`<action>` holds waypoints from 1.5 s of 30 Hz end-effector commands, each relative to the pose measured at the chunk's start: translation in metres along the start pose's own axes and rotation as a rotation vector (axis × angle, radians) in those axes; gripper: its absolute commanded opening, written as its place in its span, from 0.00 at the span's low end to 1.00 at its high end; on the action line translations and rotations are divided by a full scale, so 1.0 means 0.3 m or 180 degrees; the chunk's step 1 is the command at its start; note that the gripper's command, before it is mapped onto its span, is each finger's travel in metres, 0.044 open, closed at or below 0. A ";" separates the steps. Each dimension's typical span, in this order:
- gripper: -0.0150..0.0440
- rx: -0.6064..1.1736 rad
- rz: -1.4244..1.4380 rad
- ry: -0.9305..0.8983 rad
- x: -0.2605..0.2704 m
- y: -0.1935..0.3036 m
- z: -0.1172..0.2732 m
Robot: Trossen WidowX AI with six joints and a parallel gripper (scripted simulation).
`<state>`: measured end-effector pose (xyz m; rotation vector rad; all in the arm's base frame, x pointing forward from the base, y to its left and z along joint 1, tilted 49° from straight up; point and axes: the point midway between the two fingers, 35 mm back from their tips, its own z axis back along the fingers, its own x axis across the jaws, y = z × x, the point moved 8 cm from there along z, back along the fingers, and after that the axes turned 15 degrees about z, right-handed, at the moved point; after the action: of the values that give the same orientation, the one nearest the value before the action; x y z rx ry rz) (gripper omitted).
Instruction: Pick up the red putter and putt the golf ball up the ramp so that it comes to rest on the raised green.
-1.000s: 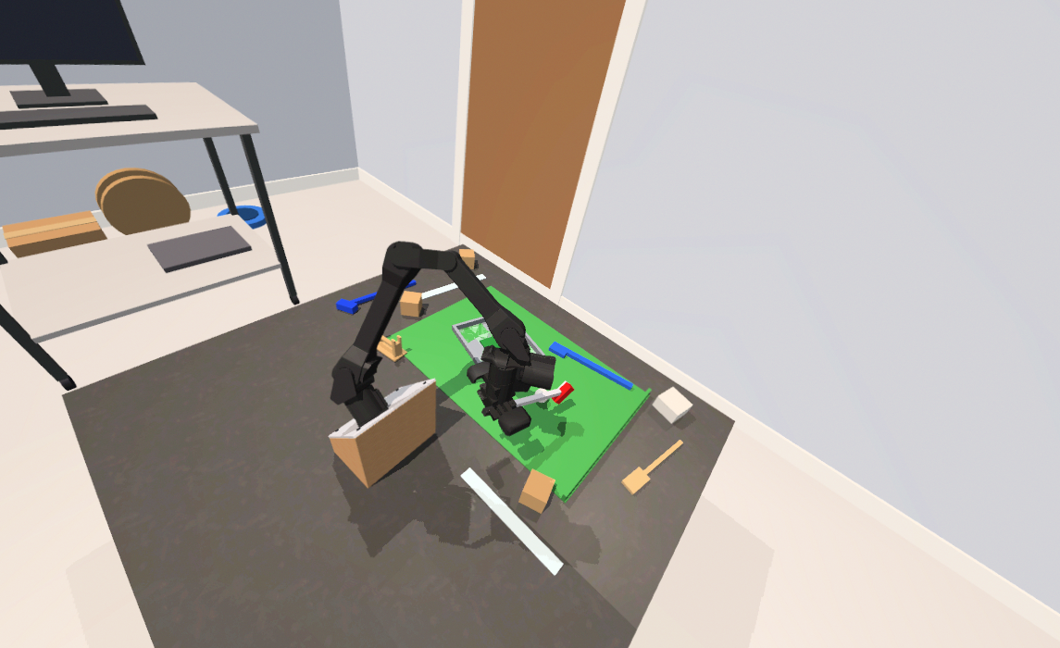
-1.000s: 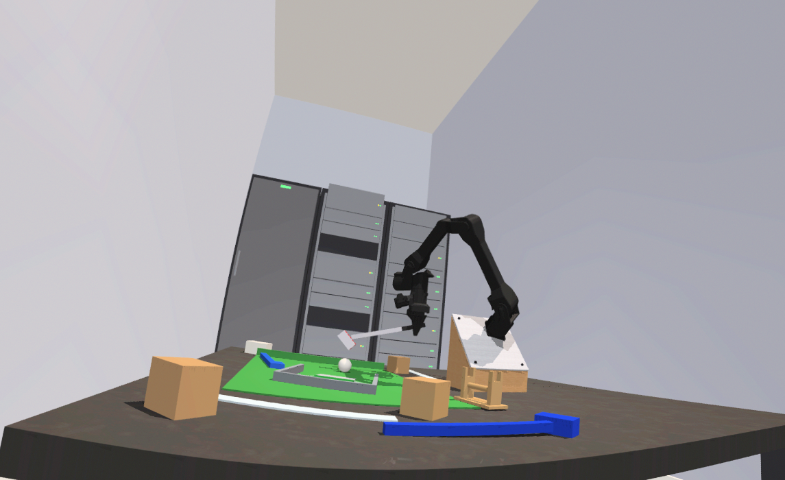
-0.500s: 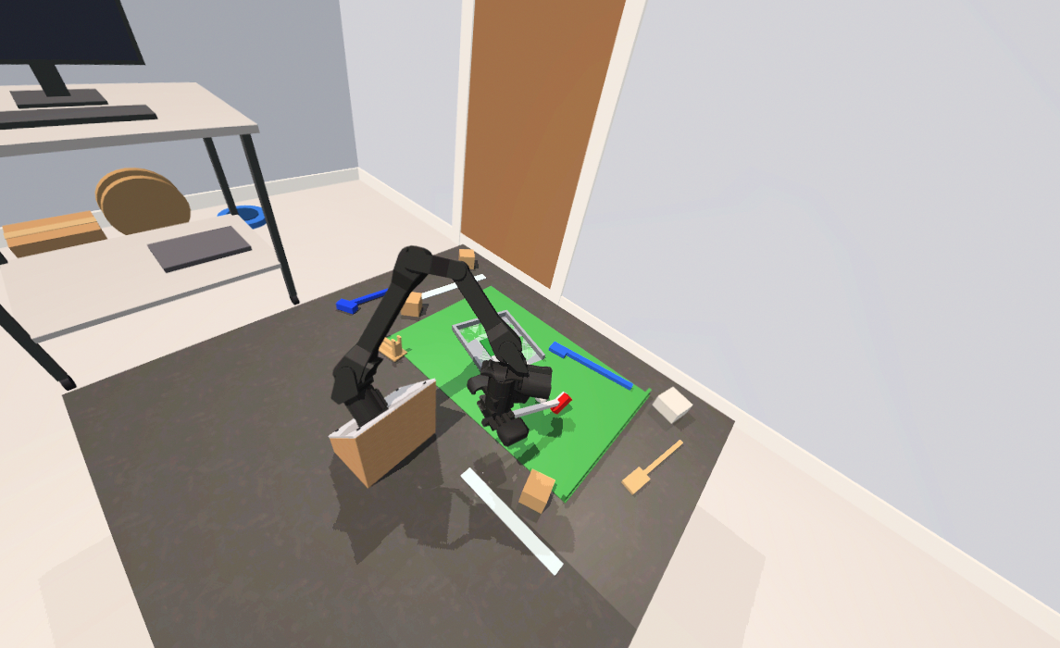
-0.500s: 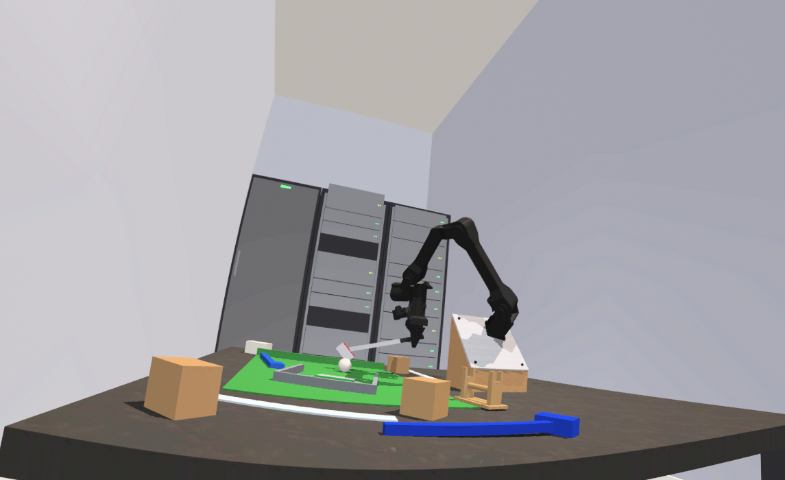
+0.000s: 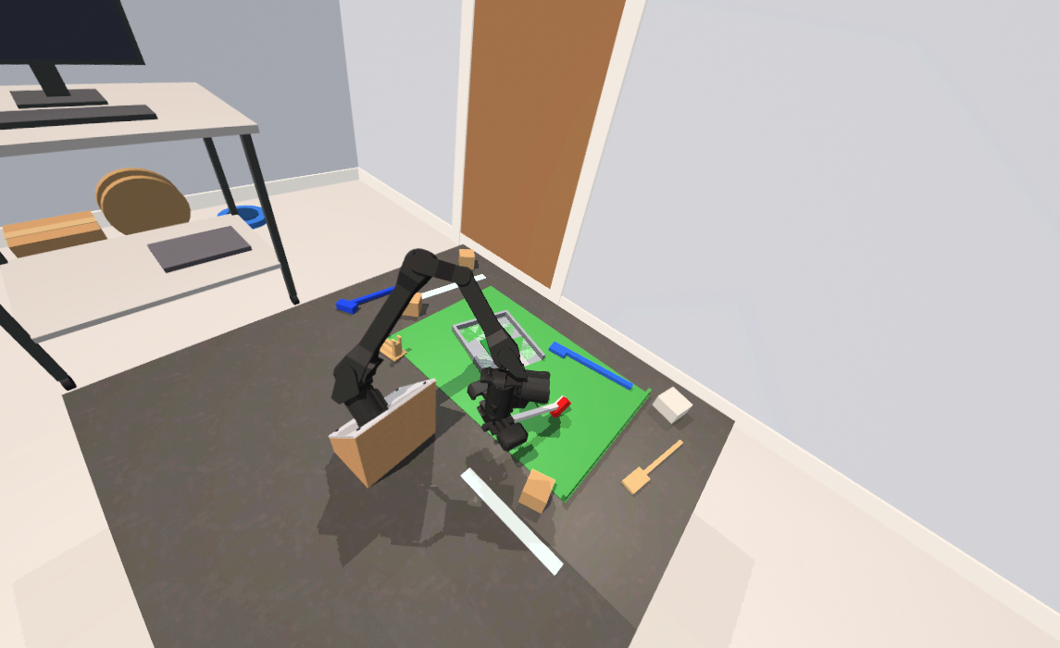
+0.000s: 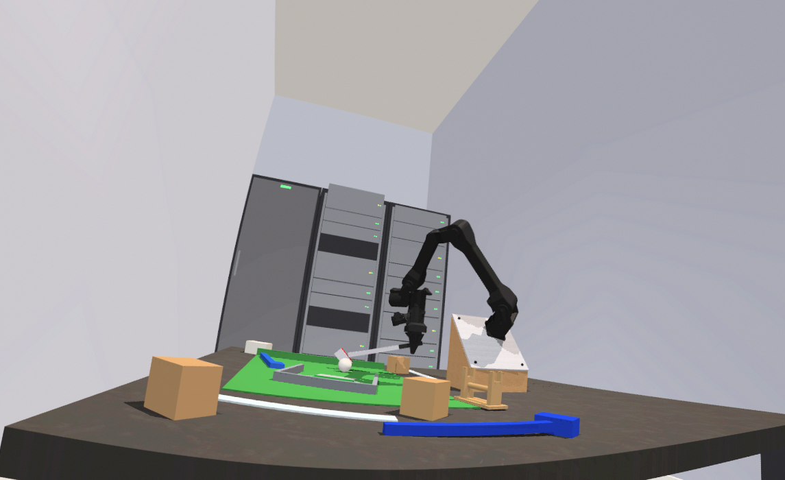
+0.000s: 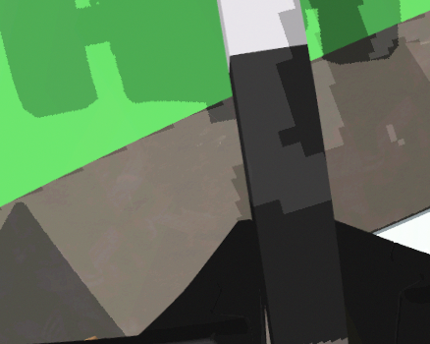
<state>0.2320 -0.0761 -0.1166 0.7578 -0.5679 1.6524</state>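
Note:
My gripper is shut on the dark handle of the red putter, low over the edge of the green mat. The putter's shaft slants out over the mat to its red and white head. In the exterior view the white golf ball is on the mat, with the head close behind and slightly above it; I cannot tell if they touch. The ball is hidden in the top view. The raised green's grey walls show; the arm partly hides its ramp.
A blue putter lies on the mat, another blue club on the table. A wooden block and white strip are near the gripper. A wooden stand and wooden mallet flank the mat.

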 end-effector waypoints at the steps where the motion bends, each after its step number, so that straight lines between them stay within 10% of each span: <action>1: 0.25 -0.0020 -0.0013 -0.0014 0.002 0.001 -0.018; 28: 0.25 -0.0013 -0.0039 -0.0015 -0.078 0.026 -0.023; 45: 0.25 -0.0017 -0.0016 -0.0034 0.349 -0.095 -0.002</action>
<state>0.2473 0.0031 -0.0447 0.7654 -0.5736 1.6592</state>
